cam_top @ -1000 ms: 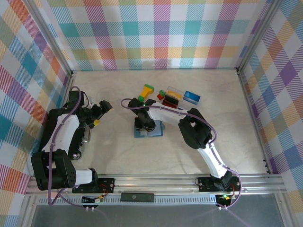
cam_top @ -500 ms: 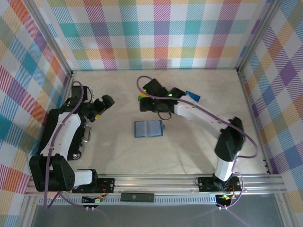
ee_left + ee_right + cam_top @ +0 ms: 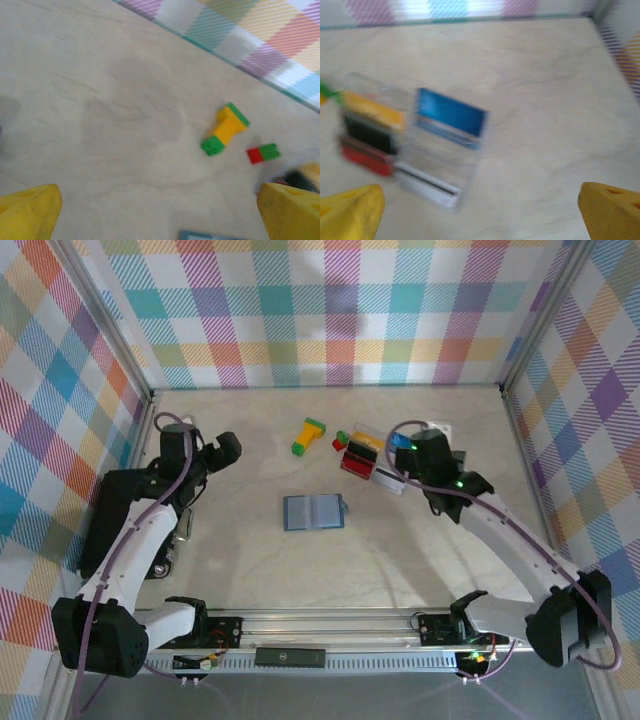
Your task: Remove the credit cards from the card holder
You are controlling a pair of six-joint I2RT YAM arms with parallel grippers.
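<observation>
The pale surface [image 3: 240, 570] carries everything. Of the two arms, the right gripper [image 3: 480, 214] hangs over the far right part of it, jaws spread wide and holding nothing. The left gripper [image 3: 160, 215] sits off to the left, jaws just as wide and empty.

The card holder [image 3: 313, 512] lies flat and opened in the middle, well apart from both grippers. The credit cards [image 3: 365, 455] lie in a loose cluster beyond it, under the right gripper: the blue card [image 3: 451, 117], the pale grey card [image 3: 427, 186], the yellow-and-black card [image 3: 370, 121] and the red card [image 3: 364, 154].

The step in hand looks like drawing the empty right gripper up and away from the cards, so the task seems at or near its end. The next move probably calls for a check of the holder. A card left inside would need a fine pinch on a thin edge.

The holder's pockets are too small to read from above. The right wrist view is blurred, so card edges and overlaps stay uncertain, and from above the right arm covers part of the cluster. The yellow-and-green block [image 3: 225, 129] and the red and green cubes [image 3: 263, 153] lie near the cards.
</observation>
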